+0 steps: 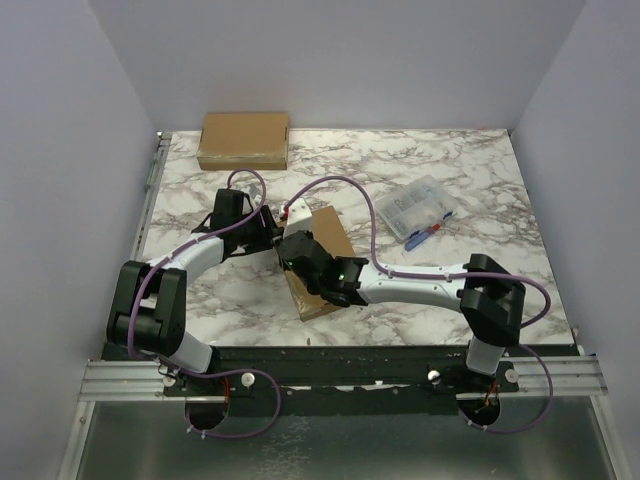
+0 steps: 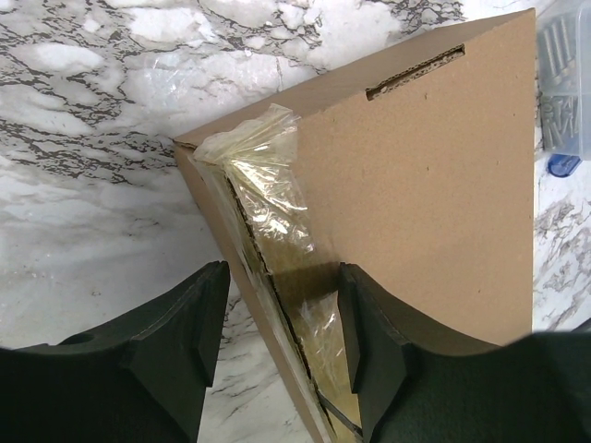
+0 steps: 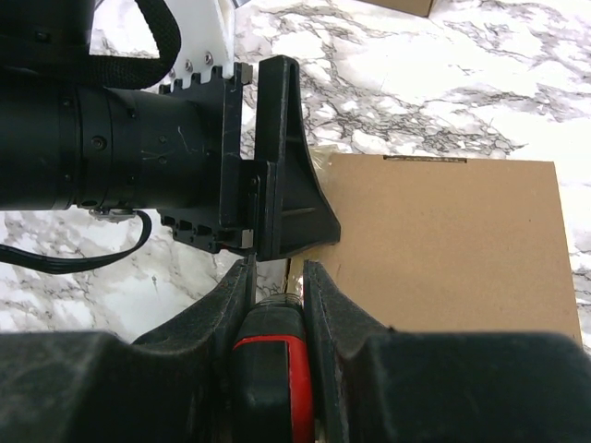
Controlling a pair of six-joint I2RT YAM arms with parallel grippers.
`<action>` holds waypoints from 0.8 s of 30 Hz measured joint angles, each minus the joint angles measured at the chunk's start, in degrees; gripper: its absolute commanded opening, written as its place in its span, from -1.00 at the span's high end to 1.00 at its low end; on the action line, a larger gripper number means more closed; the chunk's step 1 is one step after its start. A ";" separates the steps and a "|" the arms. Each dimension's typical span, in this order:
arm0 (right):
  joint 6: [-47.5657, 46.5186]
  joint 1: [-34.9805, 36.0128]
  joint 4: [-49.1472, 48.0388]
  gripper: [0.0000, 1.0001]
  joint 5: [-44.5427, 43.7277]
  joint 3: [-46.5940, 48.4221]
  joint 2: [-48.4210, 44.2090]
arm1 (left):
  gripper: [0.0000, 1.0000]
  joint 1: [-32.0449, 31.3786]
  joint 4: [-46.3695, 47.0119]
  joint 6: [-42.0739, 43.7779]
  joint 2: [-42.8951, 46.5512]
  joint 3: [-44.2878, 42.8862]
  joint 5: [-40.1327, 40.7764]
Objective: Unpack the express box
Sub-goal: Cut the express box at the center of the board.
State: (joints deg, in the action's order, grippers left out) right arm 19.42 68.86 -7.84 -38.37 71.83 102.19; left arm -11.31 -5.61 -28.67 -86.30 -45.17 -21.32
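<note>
Box (image 2: 416,203), by its taped edge, sits between the wide-spread fingers of my left hand (image 2: 280,318); I judge they straddle it to steady it, though I can't tell if they touch. My right hand (image 3: 275,277) is clamped on a red-and-black cutter (image 3: 268,378), tip near that seam, presumably to slit the tape (image 2: 268,175). All this lies midway on the bench (image 1: 480,170), a clear case (image 1: 418,208) well apart.

The left gripper (image 2: 282,314) blocks the right gripper's (image 3: 277,277) tool (image 3: 270,378) at the box (image 1: 330,232) edge; bare table (image 1: 440,160) lies open toward the case (image 1: 420,208).
</note>
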 measured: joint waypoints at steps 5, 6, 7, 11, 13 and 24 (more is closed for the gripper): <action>0.15 0.81 2.47 1.00 -0.55 0.92 0.02 | -0.06 0.00 0.17 -0.83 -0.42 0.00 0.39; 0.39 1.25 3.87 1.00 -0.92 1.51 0.04 | -0.06 0.00 0.22 -0.98 -0.50 0.00 0.42; 0.72 1.77 5.46 1.00 -1.36 2.19 0.04 | -0.06 0.00 0.22 -1.14 -0.52 0.00 0.44; 1.86 4.24 10.73 1.00 -3.41 3.67 0.02 | -0.05 0.00 0.20 -2.01 -0.81 -0.04 0.76; 3.10 5.11 12.59 1.00 -4.31 3.78 0.00 | -0.04 0.00 0.20 -2.43 -0.92 -0.07 0.79; 9.99 7.78 21.70 1.00 -6.47 3.76 -2.93 | -0.02 -0.33 0.13 -4.55 -1.40 -0.26 0.90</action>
State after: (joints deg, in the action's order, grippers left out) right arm 29.41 76.64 13.87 -44.84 75.59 99.26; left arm -11.64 -5.48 -33.21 -87.70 -45.43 -20.43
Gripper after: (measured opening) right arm 0.278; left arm 0.518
